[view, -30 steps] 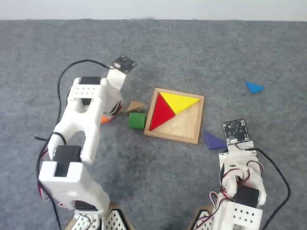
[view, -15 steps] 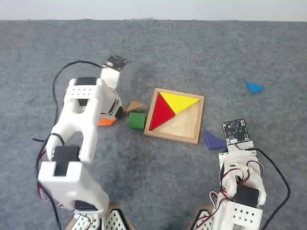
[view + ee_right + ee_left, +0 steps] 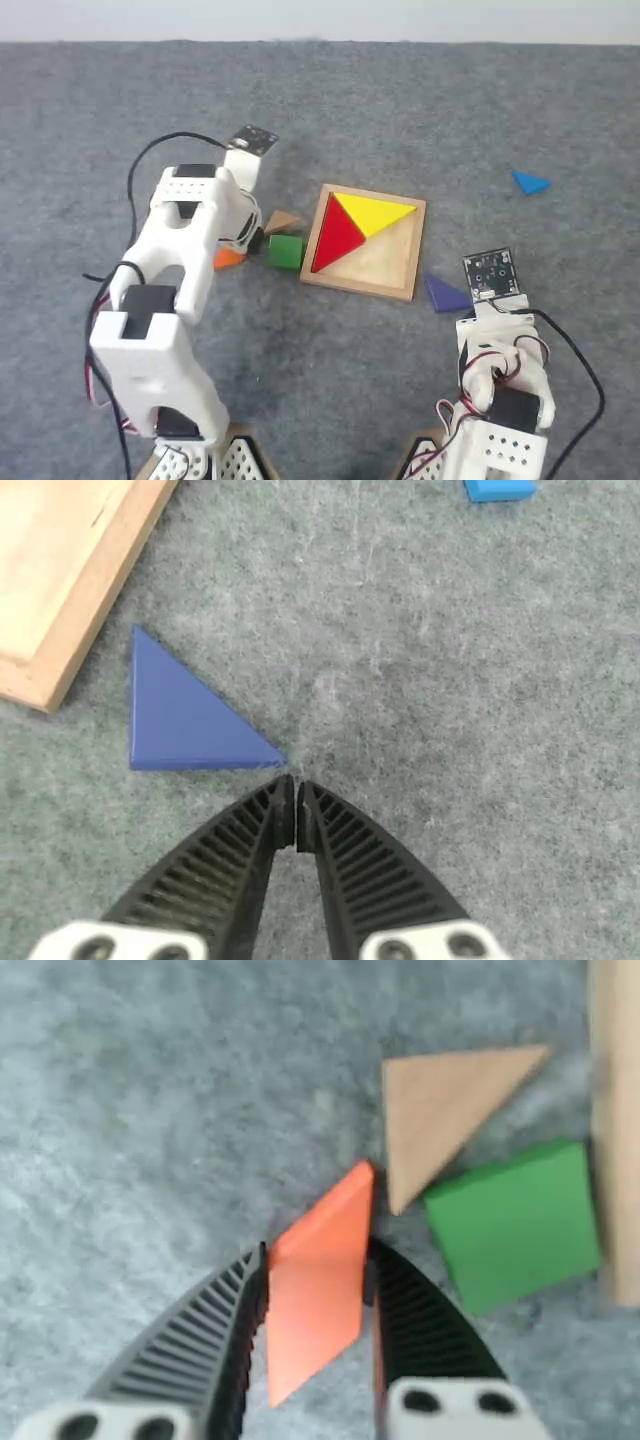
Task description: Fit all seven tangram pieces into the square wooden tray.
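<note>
swinging back toward the tray since half a second ago, my left arm has its wrist over the loose pieces again, and the orange piece has shifted a little nearer the green one.

the grey carpet point(image 3: 400, 100) carries the square wooden tray point(image 3: 356, 284). the yellow triangle point(image 3: 372, 213) and the red triangle point(image 3: 335, 238) are seated in it, and the rest of its floor is bare. the dark blue triangle point(image 3: 175, 715) lies just off the tray's near right corner. my right gripper point(image 3: 296, 788) is closed on nothing, its tips just beside that triangle.

the green square point(image 3: 515, 1222) sits just beside the tray's left edge, with the tan triangle point(image 3: 440, 1120) next to it. my left gripper point(image 3: 314, 1252) is closing on the orange parallelogram point(image 3: 318, 1310), one finger on each long side. its far tip almost touches the tan triangle. i cannot tell whether it is off the carpet.

to do this well, i judge i should lift straight up first so i don't shove the tan and green pieces. then i should turn the wrist so the parallelogram's edges line up with the red triangle's before lowering.

the small blue triangle point(image 3: 530, 182) lies well apart, beyond the tray's right.
</note>
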Motion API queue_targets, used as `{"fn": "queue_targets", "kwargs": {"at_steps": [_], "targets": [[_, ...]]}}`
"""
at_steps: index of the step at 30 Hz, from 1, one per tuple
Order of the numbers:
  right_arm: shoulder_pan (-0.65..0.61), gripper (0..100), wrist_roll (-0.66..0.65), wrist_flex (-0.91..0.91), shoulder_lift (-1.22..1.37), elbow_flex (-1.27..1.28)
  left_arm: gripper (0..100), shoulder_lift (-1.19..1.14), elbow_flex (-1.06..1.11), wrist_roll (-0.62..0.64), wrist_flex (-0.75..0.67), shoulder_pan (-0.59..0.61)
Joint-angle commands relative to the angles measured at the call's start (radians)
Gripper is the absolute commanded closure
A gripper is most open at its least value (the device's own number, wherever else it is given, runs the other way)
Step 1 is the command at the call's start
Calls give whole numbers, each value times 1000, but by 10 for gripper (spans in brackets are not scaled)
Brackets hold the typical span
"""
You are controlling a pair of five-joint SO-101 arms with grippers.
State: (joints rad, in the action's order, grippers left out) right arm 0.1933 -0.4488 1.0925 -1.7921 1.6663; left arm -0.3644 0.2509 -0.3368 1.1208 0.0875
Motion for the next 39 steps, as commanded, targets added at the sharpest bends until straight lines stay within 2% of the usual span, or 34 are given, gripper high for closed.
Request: {"fn": "queue_targets", "kwargs": {"at_steps": [1,3,18,24,28,33,39], "targets": [[-8,991,-14,4,-15,17,963,9,19,-35,35,-43],[-8,991,-14,4,-15,17,987,12,22,-21,35,-57],[-8,991,-14,5,-15,17,982,226,13,-12,97,-55],[-8,991,-14,8,-15,17,830,226,30,-5,54,-38],[-8,991,-14,8,-15,17,819,186,25,-15,3,21],[-8,991,-14,8,-15,17,819,26,13,-83,-55,46],[-8,991,-14,5,-15,17,836,-28,-62,-92,31,35]]}}
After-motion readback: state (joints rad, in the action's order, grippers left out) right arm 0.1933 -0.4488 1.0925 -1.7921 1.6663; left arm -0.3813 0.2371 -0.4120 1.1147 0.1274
